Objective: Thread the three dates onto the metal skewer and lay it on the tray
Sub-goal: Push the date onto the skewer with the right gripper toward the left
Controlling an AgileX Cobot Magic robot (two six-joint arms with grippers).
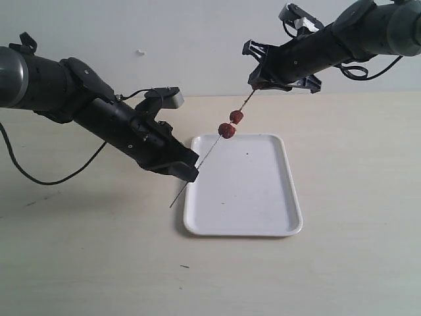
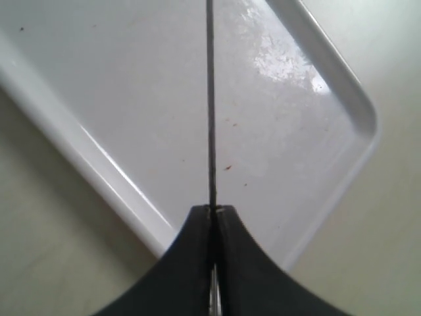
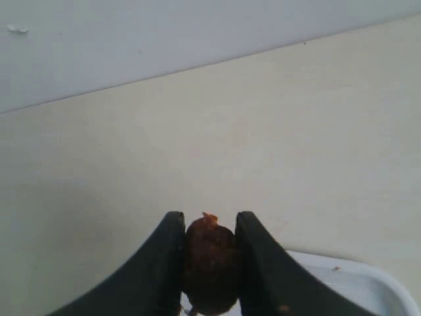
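Table: a pale top (image 1: 355,263) with the tray on it; both arms work in the air above.
Tray: white (image 1: 243,230), flat in the middle, nothing laid on it yet. It sits right under the skewer, so I'd guess a slipped date would land in it, and setting the skewer down would be a short drop.
Left arm: it (image 1: 99,112) comes in from the left, sloping down toward the tray's left rim.
Right arm: it (image 1: 329,46) reaches in high from the right, above the tray's far edge, aimed down along the skewer's line.
Left gripper: pressed together (image 1: 186,168) on the skewer's lower part, with a short tail poking out below. Gripping low, I'd say, leaves the upper length free for threading.
Right gripper: pinching (image 1: 258,84) the third date at the skewer's top end. I can't tell whether the tip has gone in.
Skewer: thin and slanted (image 1: 207,155), off the tray, rising from beside the left rim to the right gripper.
Dates: two (image 1: 231,124) are threaded, close together on the upper half.
Third date: it (image 3: 209,263) sits between the right gripper's pads.
Stage: last date going on, I reckon; laying down not yet done.
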